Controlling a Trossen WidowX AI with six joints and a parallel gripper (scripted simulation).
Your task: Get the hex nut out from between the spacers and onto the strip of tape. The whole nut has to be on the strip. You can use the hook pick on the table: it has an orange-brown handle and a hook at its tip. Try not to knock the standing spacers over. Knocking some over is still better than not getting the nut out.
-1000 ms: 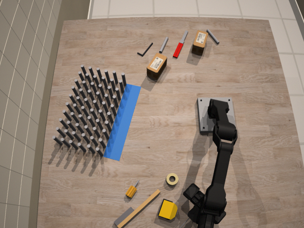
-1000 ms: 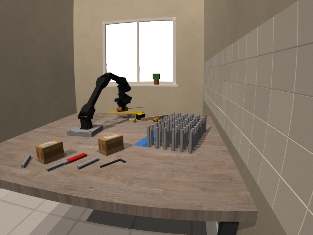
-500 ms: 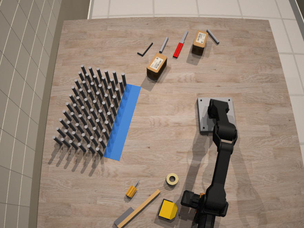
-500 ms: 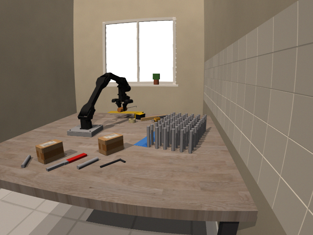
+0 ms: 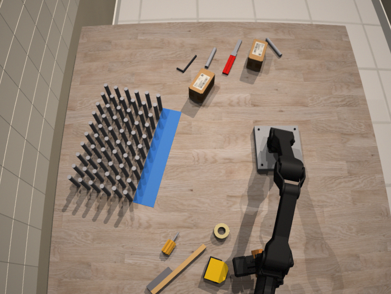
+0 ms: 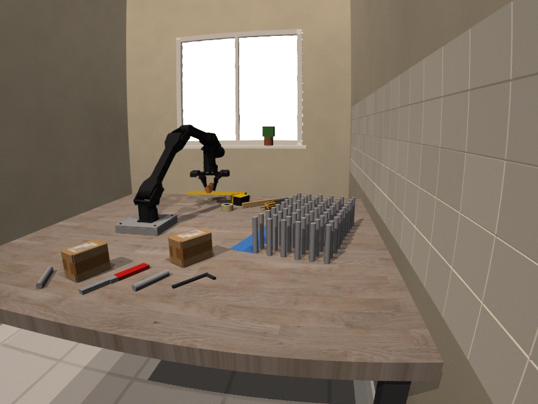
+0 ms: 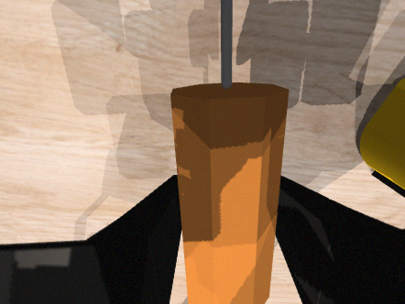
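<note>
My gripper (image 5: 251,260) is shut on the orange-brown handle of the hook pick (image 5: 257,252) and holds it above the near right part of the table. In the wrist view the handle (image 7: 229,183) sits between the black fingers, and its thin grey shaft (image 7: 225,41) points away; the hook tip is out of frame. In the side view the gripper (image 6: 210,176) hangs above the table with the handle (image 6: 210,187) in it. The field of standing grey spacers (image 5: 116,142) is far to the left, with the blue tape strip (image 5: 158,158) along its right side. The hex nut is hidden among the spacers.
A yellow block (image 5: 215,269) lies just left of the gripper and shows in the wrist view (image 7: 385,142). A tape roll (image 5: 221,230), a small screwdriver (image 5: 169,246) and a wooden stick (image 5: 178,268) are nearby. Two cardboard boxes (image 5: 201,84) (image 5: 256,53), a hex key (image 5: 188,65) and rods lie far back.
</note>
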